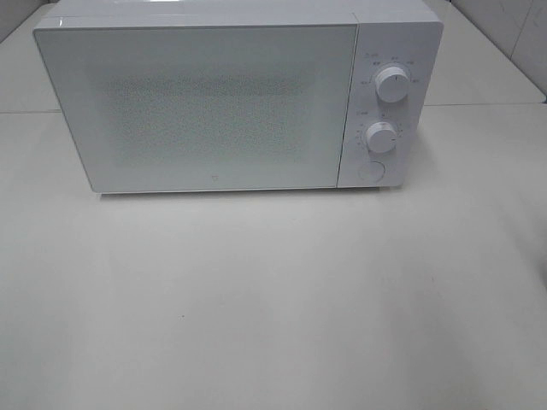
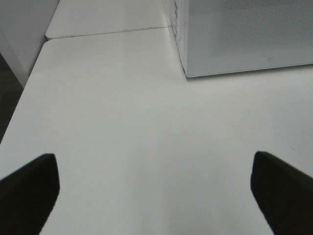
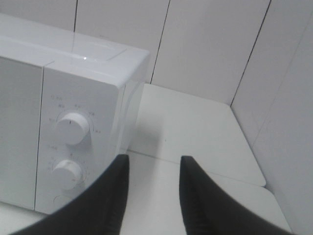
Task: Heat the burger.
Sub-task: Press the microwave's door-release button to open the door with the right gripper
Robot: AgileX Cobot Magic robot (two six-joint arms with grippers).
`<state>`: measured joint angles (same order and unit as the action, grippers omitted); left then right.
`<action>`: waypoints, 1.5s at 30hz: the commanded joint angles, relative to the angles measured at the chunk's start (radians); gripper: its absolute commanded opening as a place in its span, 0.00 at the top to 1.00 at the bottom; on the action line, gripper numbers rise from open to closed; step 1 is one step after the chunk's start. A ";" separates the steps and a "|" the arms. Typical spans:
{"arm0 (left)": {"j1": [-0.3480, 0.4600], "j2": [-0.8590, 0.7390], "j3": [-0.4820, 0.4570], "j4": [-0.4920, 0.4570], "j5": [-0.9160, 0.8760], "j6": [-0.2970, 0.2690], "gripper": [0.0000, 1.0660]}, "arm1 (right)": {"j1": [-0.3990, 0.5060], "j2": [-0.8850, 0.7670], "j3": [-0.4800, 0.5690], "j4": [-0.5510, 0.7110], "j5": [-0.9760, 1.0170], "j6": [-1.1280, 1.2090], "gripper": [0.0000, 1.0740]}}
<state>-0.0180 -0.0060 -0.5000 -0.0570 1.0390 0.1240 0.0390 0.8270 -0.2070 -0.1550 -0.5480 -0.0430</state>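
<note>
Left tool [image 2: 154, 161] splayed wide over table [image 2: 122, 98], right tool [image 3: 155, 164] narrower, both empty

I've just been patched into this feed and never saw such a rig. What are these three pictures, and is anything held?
This is a robot with two arms, each ending in a two-fingered gripper. The wide picture comes from a camera mounted high. It shows a white microwave, door closed, with two knobs beside the door, standing on a white table. The other two pictures come from cameras on the wrists. The left gripper is wide open above the table, near the microwave's corner. The right gripper has its fingers apart, well off to the right of the knobs. Neither holds anything, and no burger shows in any picture.
</note>
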 commanded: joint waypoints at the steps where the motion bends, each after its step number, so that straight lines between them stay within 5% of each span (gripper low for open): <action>1: -0.007 -0.019 0.001 -0.002 -0.004 -0.002 0.06 | 0.000 0.102 0.001 -0.023 -0.072 0.008 0.69; 5: -0.007 -0.019 0.001 -0.002 -0.004 -0.002 0.06 | 0.000 0.194 0.001 -0.023 -0.135 0.018 0.75; 10: -0.007 -0.019 0.001 -0.002 -0.004 -0.002 0.06 | 0.000 0.344 0.001 0.005 -0.247 0.149 1.00; 21: -0.007 -0.019 0.001 -0.002 -0.004 -0.002 0.06 | 0.000 0.578 0.001 -0.021 -0.399 0.523 1.00; 29: -0.007 -0.019 0.001 -0.002 -0.004 -0.002 0.06 | 0.000 0.740 0.001 -0.064 -0.527 1.063 1.00; 34: -0.007 -0.019 0.001 -0.002 -0.004 -0.002 0.06 | 0.108 0.838 0.001 0.065 -0.582 1.233 1.00; 39: -0.007 -0.019 0.001 -0.002 -0.004 -0.002 0.06 | 0.319 0.961 -0.018 0.385 -0.624 1.320 1.00; 45: -0.007 -0.019 0.001 -0.002 -0.004 -0.002 0.06 | 0.369 1.056 -0.110 0.424 -0.627 1.410 1.00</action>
<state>-0.0180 -0.0060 -0.5000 -0.0570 1.0390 0.1240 0.3960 1.8640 -0.2840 0.2600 -1.1580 1.3310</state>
